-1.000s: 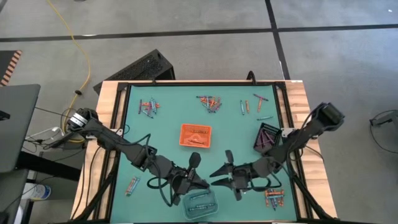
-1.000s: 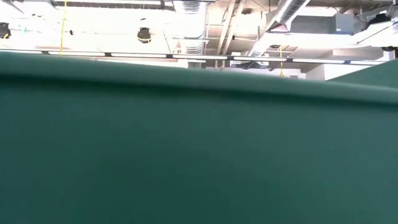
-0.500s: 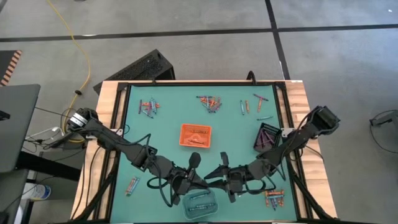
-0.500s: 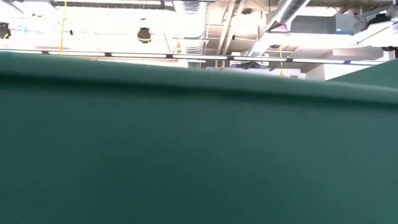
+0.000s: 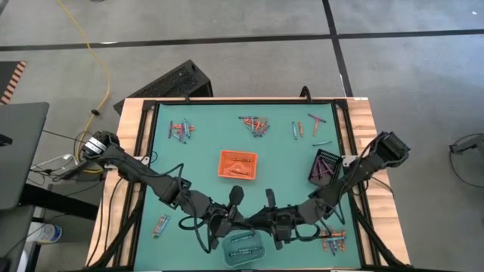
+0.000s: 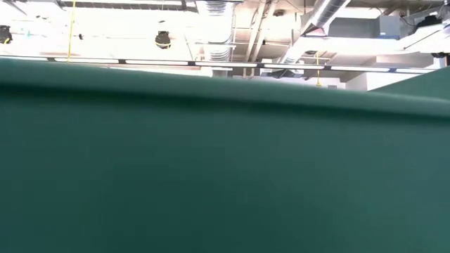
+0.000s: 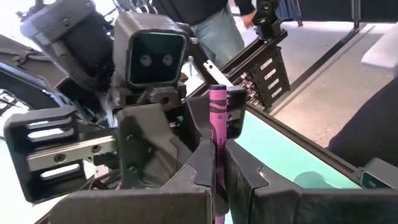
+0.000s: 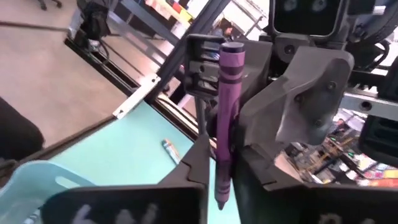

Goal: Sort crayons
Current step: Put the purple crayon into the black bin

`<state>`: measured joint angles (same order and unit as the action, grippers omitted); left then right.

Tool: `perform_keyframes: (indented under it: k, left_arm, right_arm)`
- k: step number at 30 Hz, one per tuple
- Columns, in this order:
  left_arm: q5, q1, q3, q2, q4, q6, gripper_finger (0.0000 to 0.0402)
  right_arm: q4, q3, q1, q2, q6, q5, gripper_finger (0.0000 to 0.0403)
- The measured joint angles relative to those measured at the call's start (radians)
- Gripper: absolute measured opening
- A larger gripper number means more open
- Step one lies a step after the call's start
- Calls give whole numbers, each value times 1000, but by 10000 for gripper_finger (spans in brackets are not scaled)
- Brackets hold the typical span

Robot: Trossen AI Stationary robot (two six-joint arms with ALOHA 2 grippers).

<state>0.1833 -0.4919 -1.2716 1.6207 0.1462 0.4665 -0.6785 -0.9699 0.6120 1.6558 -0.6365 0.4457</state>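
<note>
1. Left tool (image 7: 219,177) is pinched on a purple crayon (image 7: 217,124), held upright above the worktop (image 5: 204,143) near the clear tray (image 5: 243,248).
2. Right tool (image 8: 217,163) is closing around the same crayon (image 8: 226,106), facing the left tool.
3. The crayon is judged light, stiff, waxy and snappable; its mid-shaft is to be gripped gently.

A purple crayon (image 7: 218,118) with black bands stands between dark fingers (image 7: 202,165). On the teal table (image 5: 204,140), an orange tray (image 5: 237,165); right of it a black tray (image 5: 325,165).
</note>
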Motion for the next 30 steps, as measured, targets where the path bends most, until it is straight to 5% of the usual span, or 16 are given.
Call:
perform_keyframes:
  k: [9, 16, 25, 30]
  left_arm:
    - [6, 2, 0, 0, -14, -32, 5]
    - [64, 8, 0, 0, -101, -111, 82]
    - [121, -36, 0, 0, -442, -341, 178]
    - [116, -91, 0, 0, -664, -532, 182]
  right_arm:
    - [18, 0, 3, 0, -15, 37, 7]
    - [118, 0, 3, -3, 11, 100, 3]
    - [884, 0, -8, -181, 334, 233, 1]
    - [1387, 0, -36, -318, 481, 157, 1]
